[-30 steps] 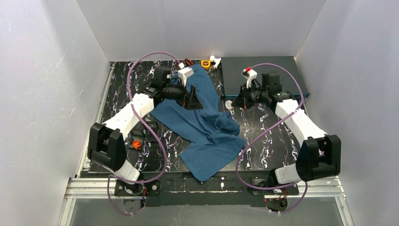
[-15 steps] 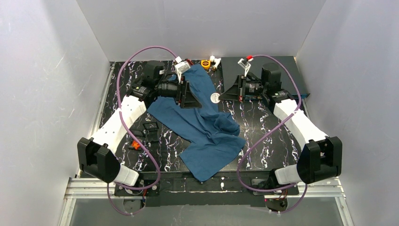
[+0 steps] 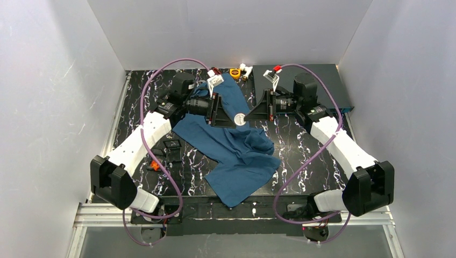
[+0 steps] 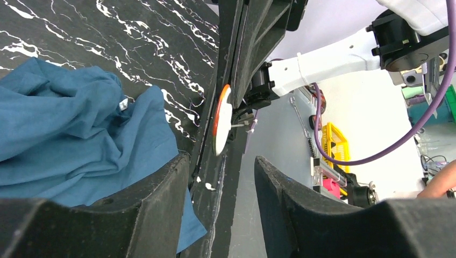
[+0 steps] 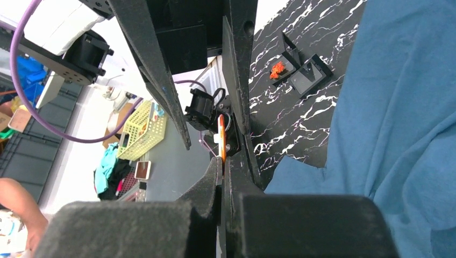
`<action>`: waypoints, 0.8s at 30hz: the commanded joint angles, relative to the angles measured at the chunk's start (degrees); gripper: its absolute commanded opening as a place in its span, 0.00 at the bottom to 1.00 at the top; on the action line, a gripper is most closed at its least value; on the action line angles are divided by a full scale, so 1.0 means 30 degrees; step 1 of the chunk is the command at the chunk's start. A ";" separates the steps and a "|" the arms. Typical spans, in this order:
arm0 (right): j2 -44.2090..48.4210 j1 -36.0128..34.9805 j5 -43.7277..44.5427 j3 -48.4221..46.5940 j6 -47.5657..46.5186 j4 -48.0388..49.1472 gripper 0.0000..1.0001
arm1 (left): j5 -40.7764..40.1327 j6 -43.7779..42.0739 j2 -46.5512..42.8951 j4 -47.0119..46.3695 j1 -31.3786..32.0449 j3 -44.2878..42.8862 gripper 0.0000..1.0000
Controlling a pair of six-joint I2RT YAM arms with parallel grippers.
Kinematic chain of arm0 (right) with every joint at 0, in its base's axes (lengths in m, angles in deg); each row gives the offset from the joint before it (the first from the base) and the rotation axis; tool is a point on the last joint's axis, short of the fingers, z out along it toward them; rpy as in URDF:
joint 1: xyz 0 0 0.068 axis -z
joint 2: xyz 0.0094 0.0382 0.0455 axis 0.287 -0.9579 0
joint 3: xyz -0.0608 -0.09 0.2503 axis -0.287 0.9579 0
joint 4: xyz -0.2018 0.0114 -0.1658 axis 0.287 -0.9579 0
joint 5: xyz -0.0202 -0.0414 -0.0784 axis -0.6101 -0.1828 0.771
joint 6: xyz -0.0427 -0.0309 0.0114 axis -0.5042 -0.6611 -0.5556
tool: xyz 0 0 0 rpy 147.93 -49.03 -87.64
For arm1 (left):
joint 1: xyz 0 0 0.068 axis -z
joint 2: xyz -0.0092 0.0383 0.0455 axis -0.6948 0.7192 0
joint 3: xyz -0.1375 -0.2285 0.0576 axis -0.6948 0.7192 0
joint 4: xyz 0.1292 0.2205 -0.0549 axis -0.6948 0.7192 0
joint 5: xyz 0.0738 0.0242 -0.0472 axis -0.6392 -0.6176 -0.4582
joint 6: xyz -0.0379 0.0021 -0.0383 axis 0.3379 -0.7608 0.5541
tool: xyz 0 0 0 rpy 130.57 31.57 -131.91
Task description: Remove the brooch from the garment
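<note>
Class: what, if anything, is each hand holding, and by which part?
The right hand pinches the round brooch by its edge. The left hand, open, holds nothing.

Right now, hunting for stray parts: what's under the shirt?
Anything beneath is hidden by cloth. The brooch is off it, clamped in the right gripper.
</note>
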 commanded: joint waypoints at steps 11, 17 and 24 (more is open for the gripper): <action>0.0547 -0.0832 -0.0686 -0.0236 -0.0644 0.0575 0.01 | 0.0628 0.0503 -0.0323 -0.0717 0.0153 0.0033 0.30; 0.0608 -0.0920 -0.0479 -0.0160 -0.0628 0.0498 0.01 | 0.1116 0.1486 -0.0305 -0.1579 0.0168 0.0306 0.05; 0.0618 -0.0891 0.0008 -0.0173 -0.0523 -0.0055 0.42 | 0.0663 0.3427 -0.0516 -0.2529 0.0154 0.0999 0.00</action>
